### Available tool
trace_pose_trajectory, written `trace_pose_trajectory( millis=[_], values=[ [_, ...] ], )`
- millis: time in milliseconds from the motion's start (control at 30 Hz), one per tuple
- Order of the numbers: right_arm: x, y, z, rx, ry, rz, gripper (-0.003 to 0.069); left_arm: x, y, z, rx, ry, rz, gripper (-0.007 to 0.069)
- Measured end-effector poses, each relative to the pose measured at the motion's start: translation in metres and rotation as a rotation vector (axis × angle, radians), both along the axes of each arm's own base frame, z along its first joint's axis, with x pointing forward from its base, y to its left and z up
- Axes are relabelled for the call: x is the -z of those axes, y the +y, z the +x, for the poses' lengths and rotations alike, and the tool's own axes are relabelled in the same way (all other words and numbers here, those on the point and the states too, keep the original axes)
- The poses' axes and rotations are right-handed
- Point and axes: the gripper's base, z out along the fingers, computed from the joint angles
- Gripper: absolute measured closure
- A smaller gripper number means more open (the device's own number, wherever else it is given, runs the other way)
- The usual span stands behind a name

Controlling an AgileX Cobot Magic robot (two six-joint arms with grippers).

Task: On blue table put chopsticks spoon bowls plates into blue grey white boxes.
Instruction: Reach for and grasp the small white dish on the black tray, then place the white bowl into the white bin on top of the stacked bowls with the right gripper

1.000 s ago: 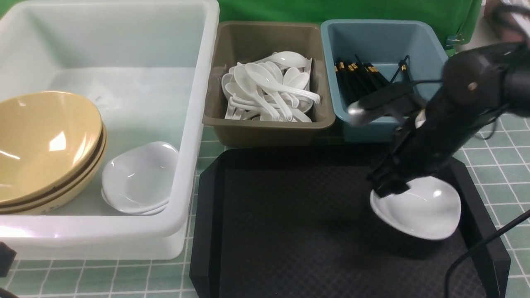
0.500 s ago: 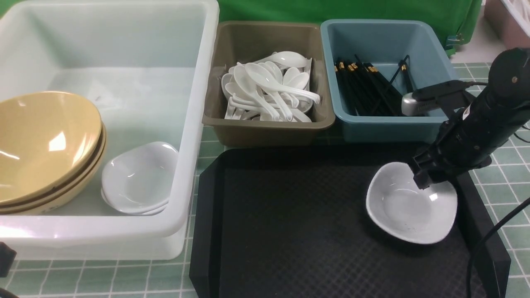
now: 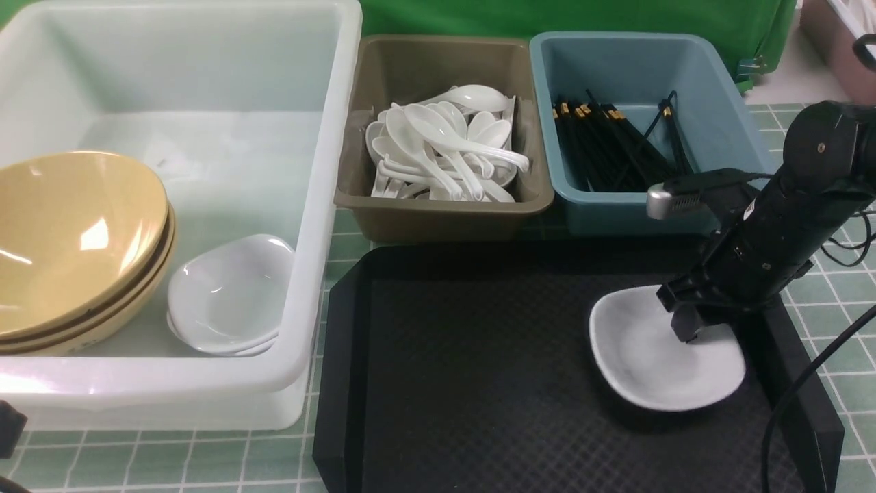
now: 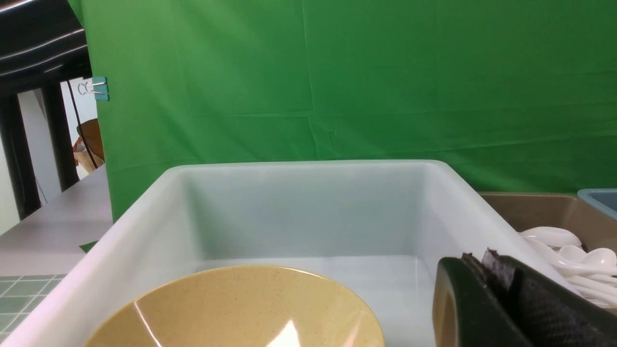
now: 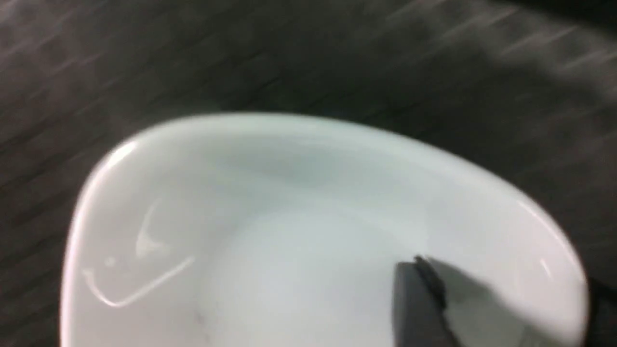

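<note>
Three boxes lined the far side of the blue table: white box on the left, grey box in the middle, blue box on the right. Tan bowls sat stacked in the white one, with small white plates nested just beside them. Spoons were heaped in the grey, and chopsticks lay in the blue. One lone plate sat on the black tray, near its right edge. The right gripper was down on it, one finger inside the rim. The other finger was hidden, so clamped or not was impossible to say. The left gripper was closed, by the white box.
</note>
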Motion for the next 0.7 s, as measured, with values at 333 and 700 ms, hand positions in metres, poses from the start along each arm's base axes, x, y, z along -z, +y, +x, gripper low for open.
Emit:
trace_pose_trajectory(
  millis=[333,700],
  values=[
    [-0.049,0.030,-0.018,-0.099,-0.041,0.365,0.0585,-0.001,0.000,0.000,-0.005,-0.008,0.000,0.0622],
    [-0.167,0.133,-0.038,-0.351,-0.479,0.561,0.0585,-0.001,0.000,0.000,-0.005,-0.008,-0.003,0.0622]
  ],
)
